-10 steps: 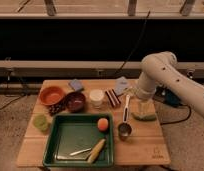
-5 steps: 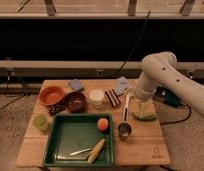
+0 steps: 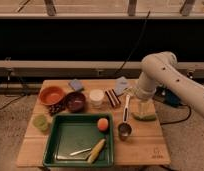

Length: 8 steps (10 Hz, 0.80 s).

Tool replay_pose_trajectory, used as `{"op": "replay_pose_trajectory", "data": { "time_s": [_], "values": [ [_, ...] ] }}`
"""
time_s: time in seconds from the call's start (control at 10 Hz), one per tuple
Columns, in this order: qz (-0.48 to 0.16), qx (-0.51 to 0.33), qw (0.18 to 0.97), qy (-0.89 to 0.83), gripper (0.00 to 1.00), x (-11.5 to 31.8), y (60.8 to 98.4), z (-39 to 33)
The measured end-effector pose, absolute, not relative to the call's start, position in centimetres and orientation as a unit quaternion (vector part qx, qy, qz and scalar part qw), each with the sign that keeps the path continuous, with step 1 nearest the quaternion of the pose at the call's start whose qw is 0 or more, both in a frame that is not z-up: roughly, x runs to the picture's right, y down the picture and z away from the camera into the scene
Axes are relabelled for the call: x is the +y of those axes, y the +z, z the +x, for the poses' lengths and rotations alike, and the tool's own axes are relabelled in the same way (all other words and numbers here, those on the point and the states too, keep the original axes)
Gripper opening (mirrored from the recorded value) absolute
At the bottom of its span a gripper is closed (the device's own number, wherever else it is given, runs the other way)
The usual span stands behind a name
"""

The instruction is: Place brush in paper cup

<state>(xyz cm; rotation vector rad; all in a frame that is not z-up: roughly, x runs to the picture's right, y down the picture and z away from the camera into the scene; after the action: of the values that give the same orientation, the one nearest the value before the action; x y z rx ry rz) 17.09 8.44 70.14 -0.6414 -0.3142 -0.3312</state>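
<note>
wood table in front of a dark wall w/ a pale rail along it. compared w/ the views from half a sec and a sec ago, basically nothing has changed: arm comes in from the right edge in the same bent pose, and no obj on the table has shifted.

gripper hangs low near the right edge, about mid-depth, over a greenish pad. can't tell if it's open or closed, that part of the view doesn't resolve.

brush lies flat on the table just beside the gripper, on the side toward the table centre. white handle runs roughly front-to-back, and the dark head seems to be at the front end, near the metal cup. whether the gripper touches the brush: can't tell, prob. not.

paper cup stands upright around mid-table, toward the back edge, between the dark bowl and the striped block. the block sits between cup and brush. green tray fills the front-centre.

what it means: no progress in this last sec. brush not picked up, cup looks empty as far as can be seen. my read is the arm is paused or lining up beside the brush, so the grasp is still the step in hand. after that it needs a lift, a short carry over the striped block toward the cup, and a tilt so the handle drops in w/o tipping the light cup.
</note>
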Motion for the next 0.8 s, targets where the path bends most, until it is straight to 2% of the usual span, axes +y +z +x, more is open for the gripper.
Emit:
{"op": "replay_pose_trajectory", "data": {
  "time_s": [0.3,0.5,0.6,0.8],
  "values": [
    [-0.311,-0.151,0.923,-0.17,0.8,8.5,70.6,17.4],
    [-0.311,-0.158,0.919,-0.183,0.8,8.7,73.0,17.7],
    [-0.31,-0.166,0.917,-0.186,0.8,8.7,75.9,18.4],
    [-0.304,-0.178,0.917,-0.189,0.8,8.0,79.2,19.5]
  ]
}}
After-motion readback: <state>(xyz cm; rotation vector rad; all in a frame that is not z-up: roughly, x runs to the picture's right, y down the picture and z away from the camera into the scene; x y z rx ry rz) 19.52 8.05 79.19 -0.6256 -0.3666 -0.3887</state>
